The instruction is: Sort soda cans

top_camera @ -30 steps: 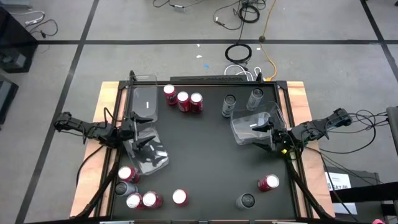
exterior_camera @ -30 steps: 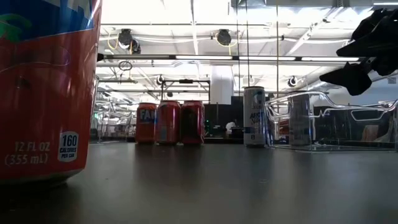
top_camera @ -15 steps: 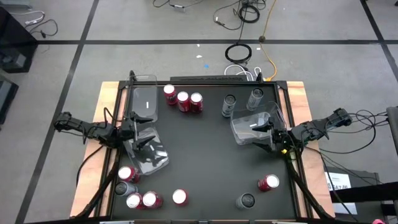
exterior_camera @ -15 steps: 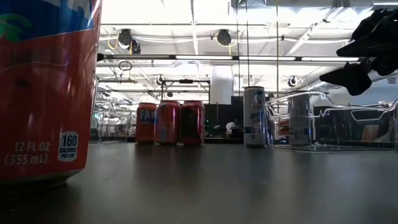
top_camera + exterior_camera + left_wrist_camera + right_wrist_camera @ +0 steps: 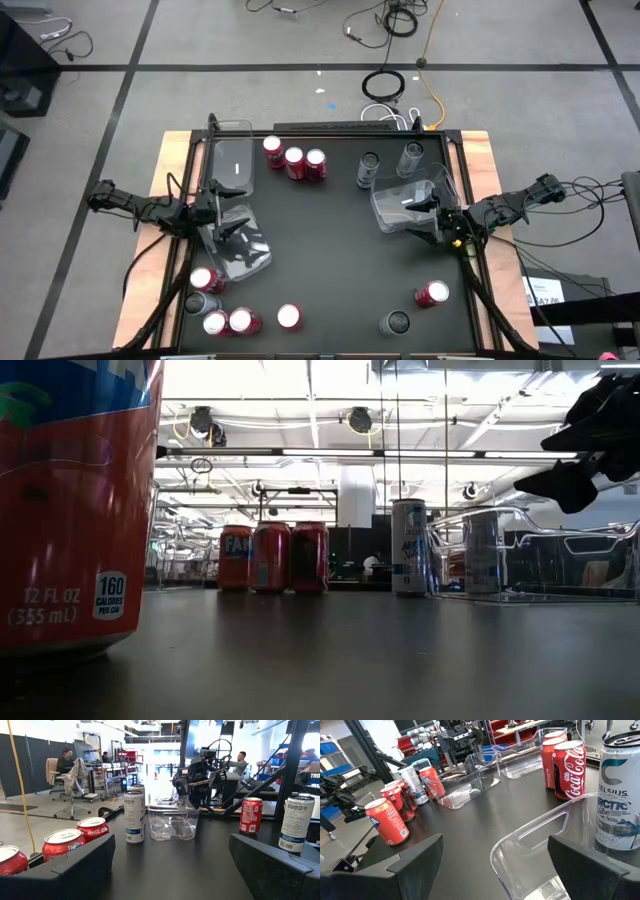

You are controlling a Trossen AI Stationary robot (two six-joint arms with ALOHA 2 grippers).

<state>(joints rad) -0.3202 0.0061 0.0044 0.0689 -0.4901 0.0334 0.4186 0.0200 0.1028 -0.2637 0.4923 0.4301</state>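
Observation:
Red and dark grey soda cans stand upright on the black table. Three red cans [image 5: 294, 160] and two grey ones [image 5: 368, 168] are at the far edge. A cluster of red and grey cans [image 5: 215, 310] is near left, and a red can [image 5: 432, 294] and a grey can [image 5: 397, 323] are near right. My left gripper [image 5: 232, 225] [image 5: 170, 865] hovers open over a clear bin at the left. My right gripper [image 5: 425, 210] [image 5: 492, 865] hovers open over a clear bin at the right. Neither touches anything.
Three clear plastic bins lie on the table: one at far left [image 5: 233, 160], one under my left gripper [image 5: 245, 250], one under my right gripper [image 5: 405, 200]. The table's middle [image 5: 330, 250] is bare. People sit in the room beyond [image 5: 67, 757].

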